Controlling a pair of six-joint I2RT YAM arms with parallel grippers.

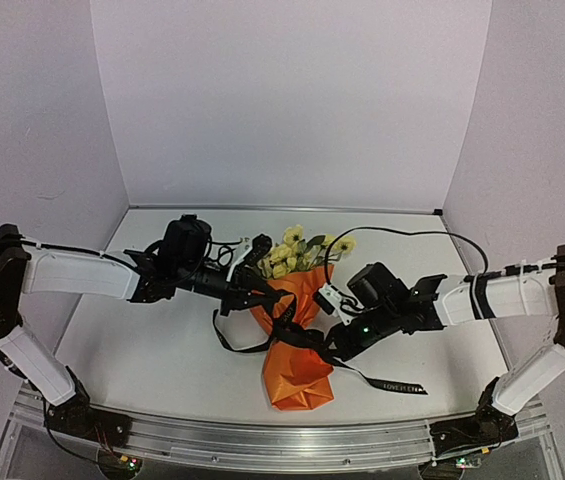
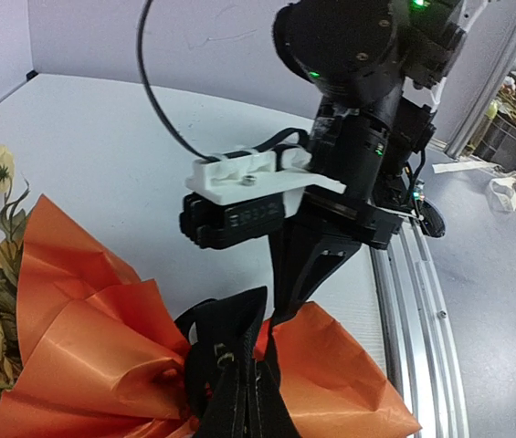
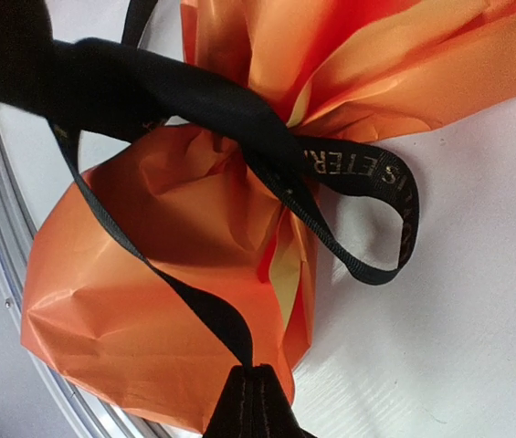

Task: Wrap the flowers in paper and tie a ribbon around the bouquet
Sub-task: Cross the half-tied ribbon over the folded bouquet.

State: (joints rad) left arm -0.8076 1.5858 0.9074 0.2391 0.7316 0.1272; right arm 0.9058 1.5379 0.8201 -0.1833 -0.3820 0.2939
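Observation:
The bouquet lies mid-table, its orange paper (image 1: 297, 372) cone pinched at the middle, the flowers (image 1: 297, 252) pointing to the back. The black ribbon (image 1: 287, 335) goes round the pinch, and one lettered tail (image 1: 399, 385) trails right. My left gripper (image 1: 260, 293) sits beside the blooms. In its wrist view the left gripper (image 2: 244, 412) is shut on the ribbon (image 2: 230, 333) at the knot. My right gripper (image 1: 328, 338) is at the cone's right. In its own view the right gripper (image 3: 256, 391) is shut on a curving ribbon (image 3: 205, 313) strand crossing the paper (image 3: 139, 265). A lettered loop (image 3: 372, 173) lies loose.
An aluminium rail (image 1: 262, 440) runs along the table's near edge under the cone's tip. Pale walls close the back and sides. A black cable (image 1: 402, 233) arcs over the table behind the right arm. The right arm's body (image 2: 358, 137) sits across the bouquet from the left gripper.

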